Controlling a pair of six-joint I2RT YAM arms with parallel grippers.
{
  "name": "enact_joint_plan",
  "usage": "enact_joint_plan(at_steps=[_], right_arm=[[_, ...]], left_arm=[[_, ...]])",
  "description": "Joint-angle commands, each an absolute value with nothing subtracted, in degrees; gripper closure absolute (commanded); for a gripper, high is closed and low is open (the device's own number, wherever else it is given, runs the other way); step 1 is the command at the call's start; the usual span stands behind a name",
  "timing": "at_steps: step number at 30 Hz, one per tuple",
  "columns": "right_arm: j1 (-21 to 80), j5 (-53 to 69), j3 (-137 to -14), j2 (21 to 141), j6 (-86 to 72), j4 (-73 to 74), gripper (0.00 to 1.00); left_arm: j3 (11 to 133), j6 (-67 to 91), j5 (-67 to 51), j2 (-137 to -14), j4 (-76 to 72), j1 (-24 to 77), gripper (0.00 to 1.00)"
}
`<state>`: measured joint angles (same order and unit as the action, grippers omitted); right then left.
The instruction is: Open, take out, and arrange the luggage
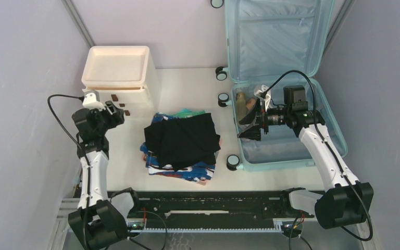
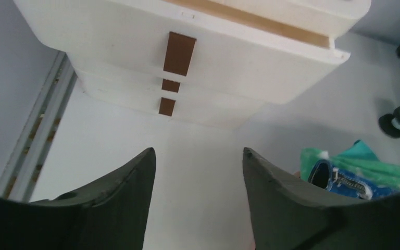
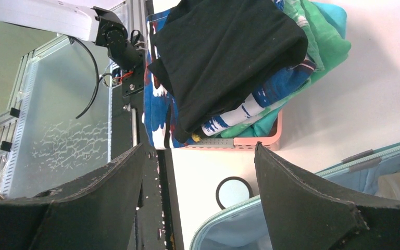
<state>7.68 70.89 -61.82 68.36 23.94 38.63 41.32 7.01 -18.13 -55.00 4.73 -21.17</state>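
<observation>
The luggage (image 1: 291, 148) lies open at the right of the table, its lid (image 1: 276, 36) propped upright against the back wall. A few small items (image 1: 245, 103) lie at the far end of its lower half. My right gripper (image 1: 247, 127) hovers open over the luggage's left side, nothing between its fingers. In the right wrist view that gripper (image 3: 199, 146) looks past the luggage rim (image 3: 229, 221) and a caster wheel (image 3: 233, 191). My left gripper (image 1: 119, 113) is open and empty, just in front of the cream drawer cabinet (image 1: 120, 73); the left wrist view shows it (image 2: 198, 151) pointing at the drawer fronts.
A pile of folded clothes (image 1: 182, 143), black on top, fills a pink basket (image 3: 250, 141) in the table's middle. The cabinet's top drawer (image 2: 250, 47) stands slightly pulled out, with brown handles (image 2: 179, 53) below each other. Luggage wheels (image 1: 222, 99) jut toward the pile.
</observation>
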Motion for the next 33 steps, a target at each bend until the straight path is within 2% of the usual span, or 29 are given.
enact_joint_plan(at_steps=[1,6,10,21,24,29,33], right_arm=[[7.8,72.4,-62.0,67.1,25.0,38.2,0.16],[7.4,72.3,-62.0,66.8,25.0,38.3,0.16],[7.5,72.1,-62.0,66.9,25.1,38.3,0.16],[8.1,71.4,-62.0,67.5,25.4,38.2,0.16],[8.1,71.3,-62.0,67.6,25.5,38.2,0.16],[8.1,71.1,-62.0,67.8,25.5,38.2,0.16],[8.1,71.1,-62.0,67.8,25.5,38.2,0.16]], left_arm=[[44.4,6.9,-18.8,-59.2,0.3,-21.5,0.30],[51.2,4.9,-21.2,-68.8,0.3,-21.9,0.32],[55.4,4.0,-22.6,-73.6,1.2,-22.7,0.37],[63.6,2.4,-25.9,-80.2,5.2,-23.0,0.49],[64.8,2.8,-26.9,-81.1,5.6,-23.1,0.60],[66.1,2.9,-27.3,-81.9,6.2,-23.0,0.68],[66.7,2.6,-27.5,-82.4,6.8,-23.1,0.80]])
